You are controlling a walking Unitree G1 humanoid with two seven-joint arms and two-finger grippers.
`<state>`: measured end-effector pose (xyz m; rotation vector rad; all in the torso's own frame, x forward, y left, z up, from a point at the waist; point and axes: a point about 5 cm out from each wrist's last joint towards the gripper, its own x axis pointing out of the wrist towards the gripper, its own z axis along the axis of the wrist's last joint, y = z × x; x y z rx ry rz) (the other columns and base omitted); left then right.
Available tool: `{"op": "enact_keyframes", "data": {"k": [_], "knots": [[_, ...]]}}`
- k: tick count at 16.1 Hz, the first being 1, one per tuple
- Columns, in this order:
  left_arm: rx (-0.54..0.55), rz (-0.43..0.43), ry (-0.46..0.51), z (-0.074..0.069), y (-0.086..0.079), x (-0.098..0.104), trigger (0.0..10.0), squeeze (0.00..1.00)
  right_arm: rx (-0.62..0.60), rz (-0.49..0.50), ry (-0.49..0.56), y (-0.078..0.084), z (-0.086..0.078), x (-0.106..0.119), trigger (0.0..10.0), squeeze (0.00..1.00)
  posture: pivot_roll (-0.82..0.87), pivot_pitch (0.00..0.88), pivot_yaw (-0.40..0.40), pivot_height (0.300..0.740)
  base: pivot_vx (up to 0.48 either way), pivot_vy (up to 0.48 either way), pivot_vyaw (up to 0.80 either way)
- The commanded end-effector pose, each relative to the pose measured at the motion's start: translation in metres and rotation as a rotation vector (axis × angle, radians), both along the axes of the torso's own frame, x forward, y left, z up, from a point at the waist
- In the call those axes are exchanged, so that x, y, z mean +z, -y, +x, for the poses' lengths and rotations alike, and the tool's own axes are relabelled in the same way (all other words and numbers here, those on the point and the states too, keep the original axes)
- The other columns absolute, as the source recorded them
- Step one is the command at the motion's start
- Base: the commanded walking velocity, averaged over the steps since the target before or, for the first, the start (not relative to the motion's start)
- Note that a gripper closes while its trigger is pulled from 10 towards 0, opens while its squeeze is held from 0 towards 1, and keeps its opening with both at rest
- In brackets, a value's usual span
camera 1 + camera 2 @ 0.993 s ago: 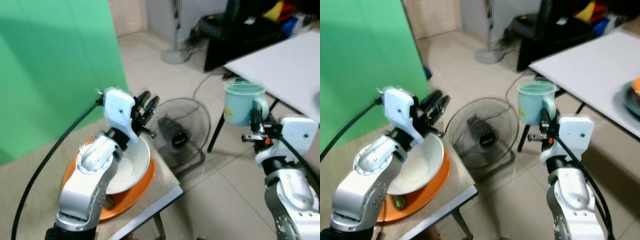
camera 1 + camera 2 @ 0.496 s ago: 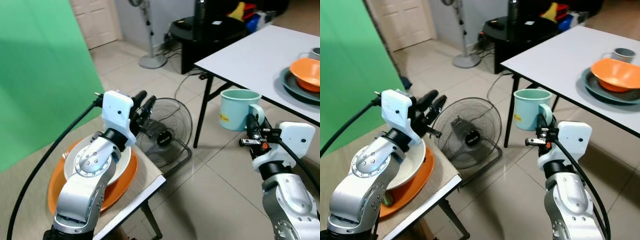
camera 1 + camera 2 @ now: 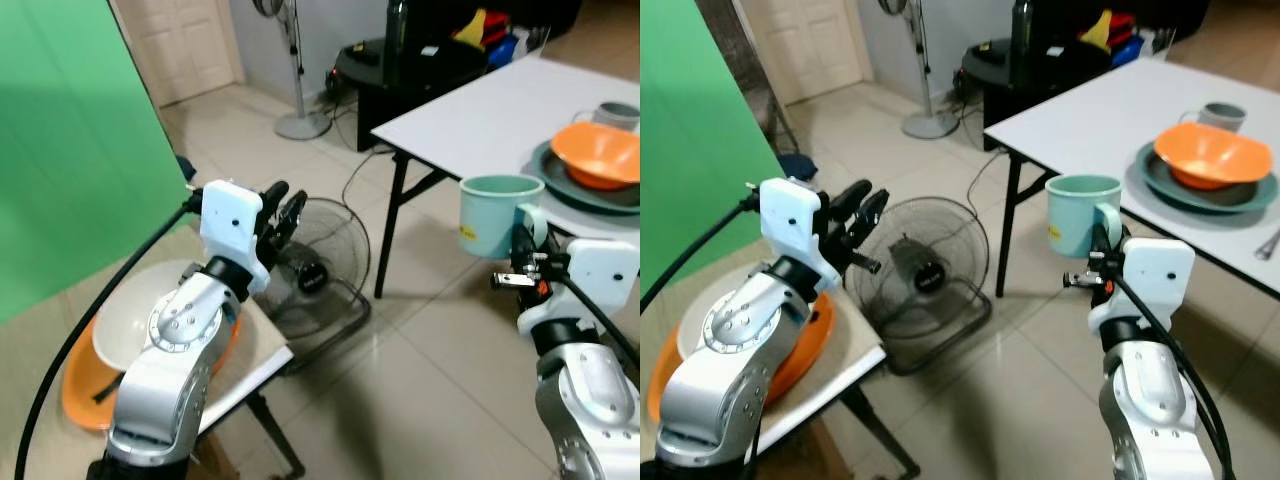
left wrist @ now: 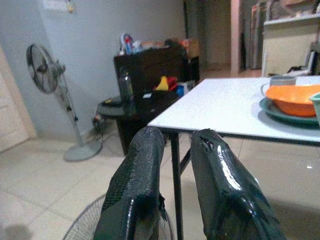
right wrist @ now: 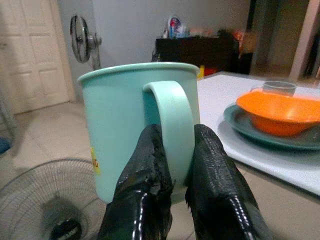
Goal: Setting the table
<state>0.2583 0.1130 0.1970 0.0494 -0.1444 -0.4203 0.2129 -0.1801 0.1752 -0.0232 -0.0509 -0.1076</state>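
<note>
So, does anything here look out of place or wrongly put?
No: the floor fan stands upright on the tiles beside the small table. The mug is in the air, held by its handle in the right gripper, short of the white table.

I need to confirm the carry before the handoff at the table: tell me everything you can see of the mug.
The mug is pale mint green, plastic-looking, with a straight wall, a rolled rim and one loop handle. A small yellow sticker sits low on its side. It is upright in the air, off the white table, its handle pinched between the fingers of the right gripper. Nothing else touches it. Its inside is partly visible.
</note>
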Motion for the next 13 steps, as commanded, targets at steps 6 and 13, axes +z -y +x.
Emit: {"op": "enact_keyframes", "data": {"k": [6, 13], "knots": [[0.052, 0.021, -0.047, 0.002, -0.011, -0.010, 10.0, 0.00, 0.046, 0.074, -0.044, -0.009, 0.004, -0.005, 10.0, 0.00, 0.03, 0.000, 0.076, 0.740, 0.000, -0.280, 0.00], [0.065, 0.021, -0.065, 0.001, -0.013, -0.015, 10.0, 0.00, 0.060, 0.045, -0.068, -0.010, 0.005, -0.007, 10.0, 0.00, 0.03, 0.000, 0.071, 0.740, 0.000, -0.275, 0.00]]}}
